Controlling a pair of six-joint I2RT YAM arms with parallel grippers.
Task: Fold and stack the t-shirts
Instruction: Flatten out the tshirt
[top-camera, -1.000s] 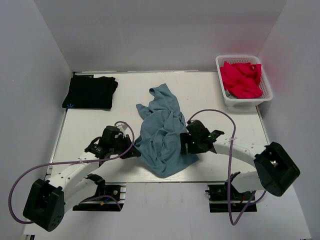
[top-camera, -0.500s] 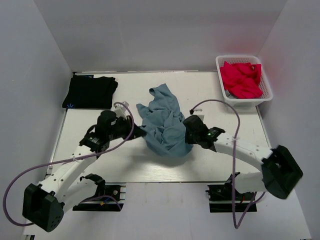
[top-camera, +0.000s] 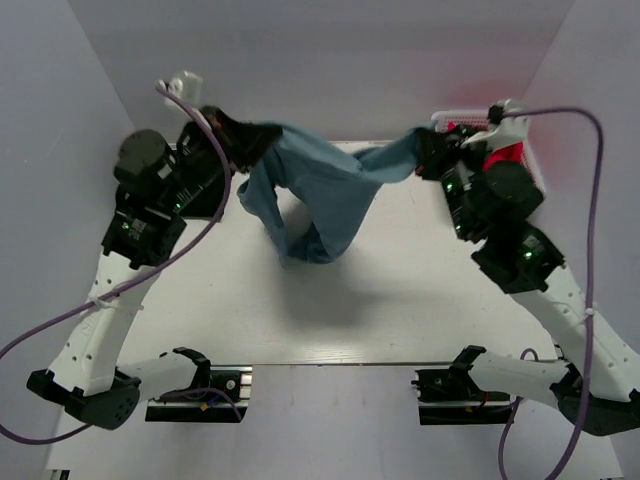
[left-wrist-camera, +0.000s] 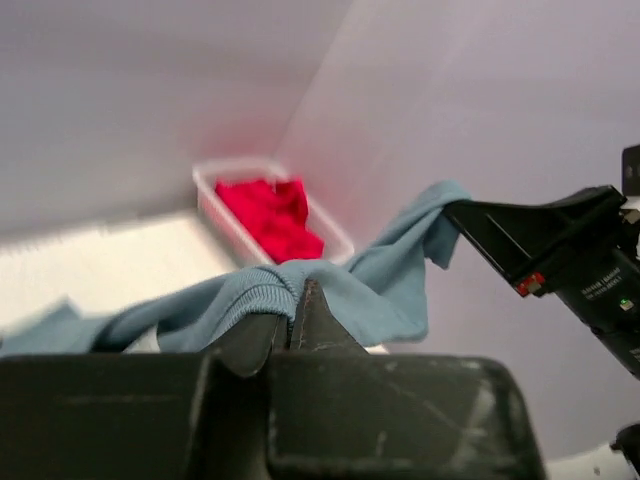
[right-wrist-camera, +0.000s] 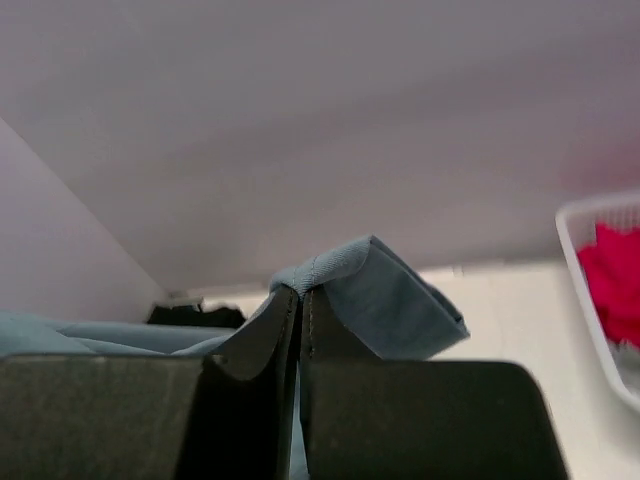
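The dusty blue-grey t-shirt (top-camera: 322, 195) hangs in the air above the table, stretched between both raised arms and sagging in a bunched loop in the middle. My left gripper (top-camera: 243, 140) is shut on one ribbed edge of it (left-wrist-camera: 255, 300). At the far right my right gripper (top-camera: 430, 157) is shut on another hem (right-wrist-camera: 345, 262). The left wrist view shows the left gripper (left-wrist-camera: 298, 290) pinching cloth, and the right wrist view shows the right gripper (right-wrist-camera: 300, 292) doing the same. The black t-shirt (right-wrist-camera: 195, 316) lies folded at the far left of the table, hidden behind my left arm in the top view.
A white basket (left-wrist-camera: 215, 180) holding red cloth (left-wrist-camera: 272, 215) stands at the back right, mostly covered by the right arm (top-camera: 505, 215) in the top view. White table (top-camera: 400, 300) below, grey walls on three sides. The shirt's shadow falls mid-table.
The right gripper shut on the shirt. Both arms then lifted high and apart, pulling the blue-grey t-shirt off the table and stretching it between them.
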